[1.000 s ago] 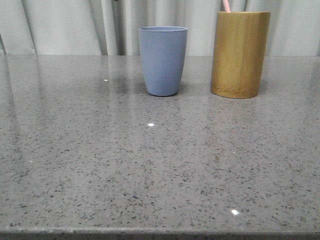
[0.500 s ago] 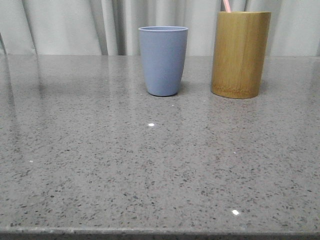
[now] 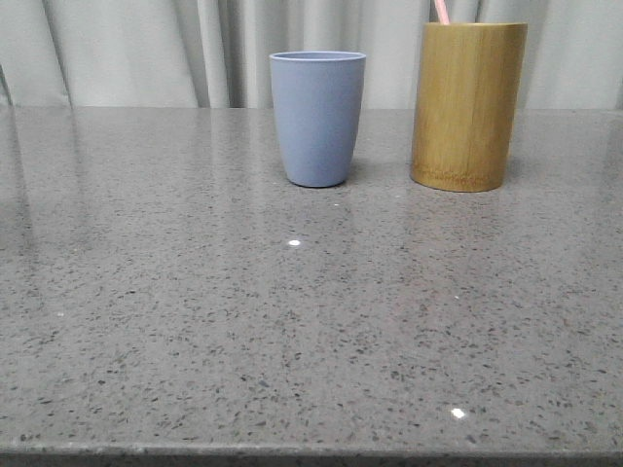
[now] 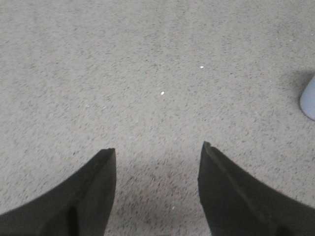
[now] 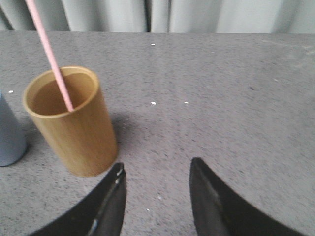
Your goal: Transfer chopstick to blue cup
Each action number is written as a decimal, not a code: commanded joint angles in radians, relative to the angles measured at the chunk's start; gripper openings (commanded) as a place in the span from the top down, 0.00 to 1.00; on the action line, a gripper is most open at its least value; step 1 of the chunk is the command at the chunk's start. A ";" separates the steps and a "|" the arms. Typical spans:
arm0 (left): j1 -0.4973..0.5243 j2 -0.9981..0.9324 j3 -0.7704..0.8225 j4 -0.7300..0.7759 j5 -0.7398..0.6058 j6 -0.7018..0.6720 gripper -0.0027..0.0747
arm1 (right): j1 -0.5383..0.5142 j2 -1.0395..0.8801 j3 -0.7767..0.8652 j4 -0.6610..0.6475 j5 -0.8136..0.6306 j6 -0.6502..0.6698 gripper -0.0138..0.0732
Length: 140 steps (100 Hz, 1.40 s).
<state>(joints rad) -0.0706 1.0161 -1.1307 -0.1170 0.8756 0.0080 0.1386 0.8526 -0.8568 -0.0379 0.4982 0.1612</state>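
Standing in the bamboo holder [image 5: 74, 123], the chopstick [image 5: 49, 54] awaits pickup — right gripper [image 5: 155, 172] jaws spread, empty; next, close on it, then carry it to the blue cup [image 3: 317, 117].

chopstick [image 5: 50, 56] in bamboo cylinder [image 3: 466, 105], blue cup [image 3: 317, 117] to its left

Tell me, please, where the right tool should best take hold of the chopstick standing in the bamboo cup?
Probably the bare shaft of the chopstick above the rim of the bamboo cup, approached from above: its lower end is inside the cup, and it leans on the rim, leaving the upper length free.
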 commanded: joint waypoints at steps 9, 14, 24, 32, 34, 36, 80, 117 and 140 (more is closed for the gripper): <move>0.011 -0.138 0.095 -0.002 -0.136 -0.008 0.49 | 0.057 0.112 -0.139 -0.011 -0.041 -0.005 0.46; 0.011 -0.168 0.123 -0.002 -0.151 -0.008 0.49 | 0.074 0.150 -0.179 -0.011 -0.036 -0.005 0.46; 0.011 -0.215 0.167 -0.002 -0.168 -0.008 0.49 | 0.110 0.227 -0.266 -0.011 -0.030 -0.005 0.46; 0.011 -0.231 0.182 -0.002 -0.168 -0.008 0.49 | 0.142 0.295 -0.332 -0.011 -0.025 -0.005 0.46; 0.011 -0.233 0.184 -0.002 -0.168 -0.008 0.49 | 0.150 0.307 -0.351 -0.011 -0.024 -0.005 0.46; 0.011 -0.233 0.185 -0.002 -0.166 -0.008 0.49 | 0.158 0.324 -0.369 -0.011 -0.023 -0.005 0.46; 0.011 -0.233 0.185 -0.001 -0.161 -0.008 0.49 | 0.212 0.620 -0.683 -0.011 0.044 -0.005 0.46; 0.011 -0.233 0.185 0.001 -0.161 -0.008 0.49 | 0.213 0.754 -0.801 -0.011 0.057 -0.005 0.46; 0.011 -0.233 0.185 0.007 -0.167 -0.008 0.49 | 0.213 0.822 -0.831 -0.011 0.036 -0.005 0.46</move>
<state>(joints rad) -0.0605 0.7882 -0.9228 -0.1104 0.7869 0.0080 0.3488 1.7012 -1.6474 -0.0379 0.6127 0.1612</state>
